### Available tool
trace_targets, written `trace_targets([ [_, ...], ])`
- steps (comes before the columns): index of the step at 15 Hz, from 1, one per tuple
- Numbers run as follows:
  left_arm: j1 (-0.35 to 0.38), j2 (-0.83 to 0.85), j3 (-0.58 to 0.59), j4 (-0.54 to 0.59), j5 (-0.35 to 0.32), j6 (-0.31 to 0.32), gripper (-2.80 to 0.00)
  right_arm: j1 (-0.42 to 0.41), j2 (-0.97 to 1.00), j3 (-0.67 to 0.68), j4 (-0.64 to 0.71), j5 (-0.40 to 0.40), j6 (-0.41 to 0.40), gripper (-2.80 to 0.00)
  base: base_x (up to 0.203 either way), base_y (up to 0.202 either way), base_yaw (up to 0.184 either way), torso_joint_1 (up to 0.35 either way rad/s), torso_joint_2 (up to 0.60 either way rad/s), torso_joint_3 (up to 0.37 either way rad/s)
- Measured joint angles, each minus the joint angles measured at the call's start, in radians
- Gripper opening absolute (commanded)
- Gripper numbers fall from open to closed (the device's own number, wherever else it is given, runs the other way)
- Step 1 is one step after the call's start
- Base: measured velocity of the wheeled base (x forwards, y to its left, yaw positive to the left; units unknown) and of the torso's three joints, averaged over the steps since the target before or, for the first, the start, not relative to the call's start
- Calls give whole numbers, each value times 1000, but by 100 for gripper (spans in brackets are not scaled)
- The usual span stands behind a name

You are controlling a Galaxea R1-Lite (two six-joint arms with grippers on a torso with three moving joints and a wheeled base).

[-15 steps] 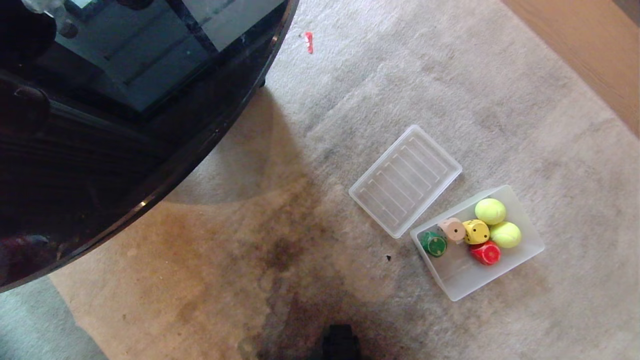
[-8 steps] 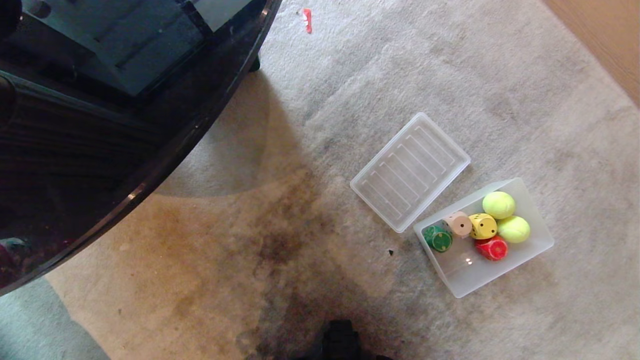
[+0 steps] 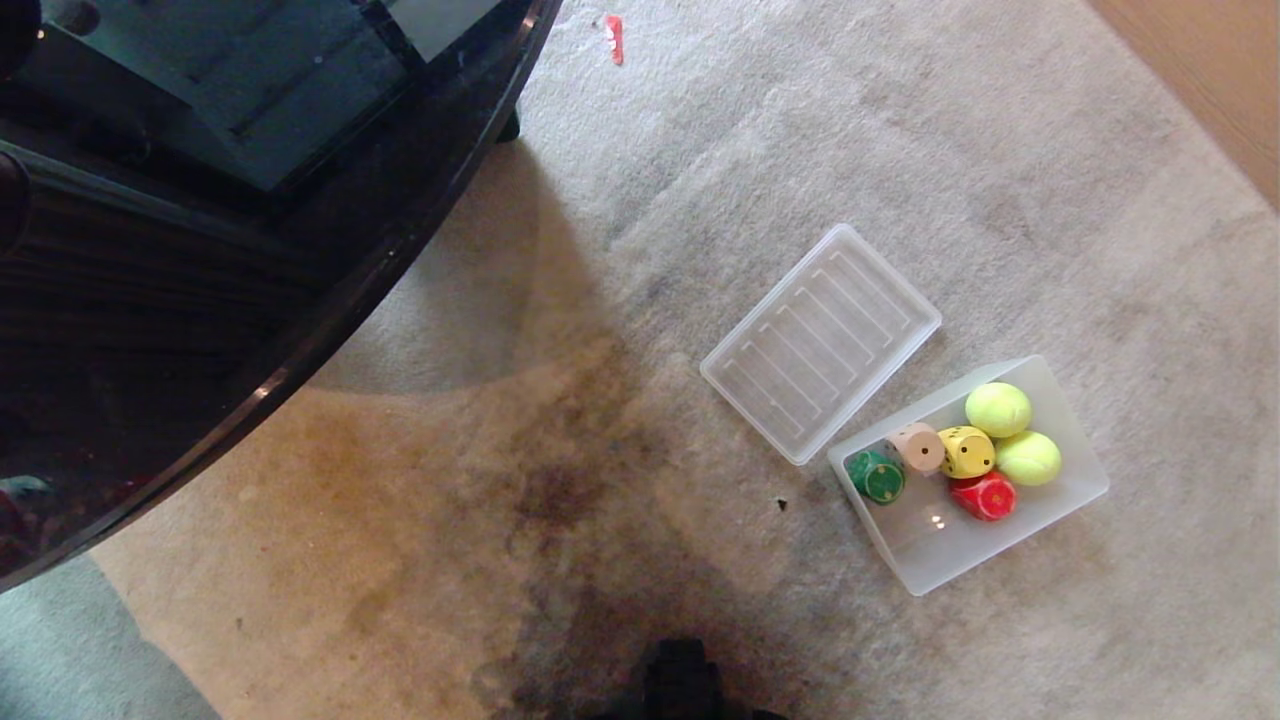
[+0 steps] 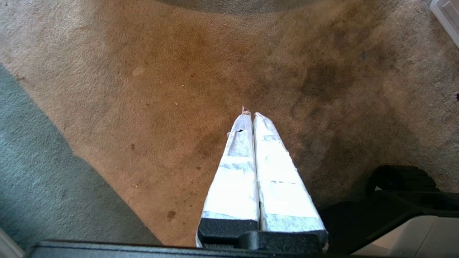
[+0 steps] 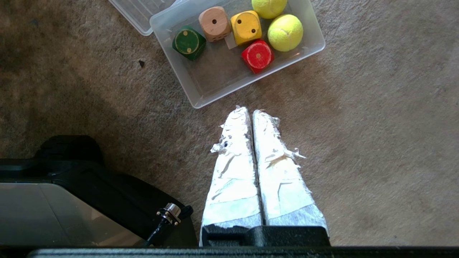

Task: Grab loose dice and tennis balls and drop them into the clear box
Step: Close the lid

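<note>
**Both grippers closed and empty, every toy lying in the box**

The right gripper [image 5: 251, 111] is hanging above bare carpet [image 3: 900, 150] with its taped fingers [image 5: 233, 168] pressed together and nothing between them; the near rim of the clear box [image 5: 199, 96] is lying just beyond its tips. The left gripper [image 4: 250, 114] is likewise hanging with its taped fingers closed and empty, over a brown stained patch of the carpet, well apart from the box. Neither arm is showing in the head view.

The clear box [image 3: 1085, 470] is sitting on the carpet to the right, and everything is resting inside it. The green die [image 3: 876, 477] is lying at the left end, with the tan die [image 3: 916, 447] and the yellow die [image 3: 966, 451] lined up beside it, and the red die [image 3: 985, 496] sitting nearer, touching the yellow one. The two tennis balls [image 3: 998, 409] [image 3: 1027, 458] are filling the right end, side by side.

The ribbed translucent lid [image 3: 820, 342] is lying flat on the carpet just beyond the box's far left corner. A dark glossy round table [image 3: 250, 300] is filling the far left. A small red scrap [image 3: 614, 38] is lying on the carpet far away.
</note>
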Motion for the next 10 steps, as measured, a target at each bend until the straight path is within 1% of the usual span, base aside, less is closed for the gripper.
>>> trace_targets([
  [9, 0, 0, 0, 1, 0, 0, -280, 0, 0, -1, 0, 0, 0, -280, 0, 0, 0, 0, 0, 0],
  [10, 0, 0, 0, 0, 0, 0, -280, 0, 0, -2, 0, 0, 0, -280, 9, 51, -11, 2, 2, 7],
])
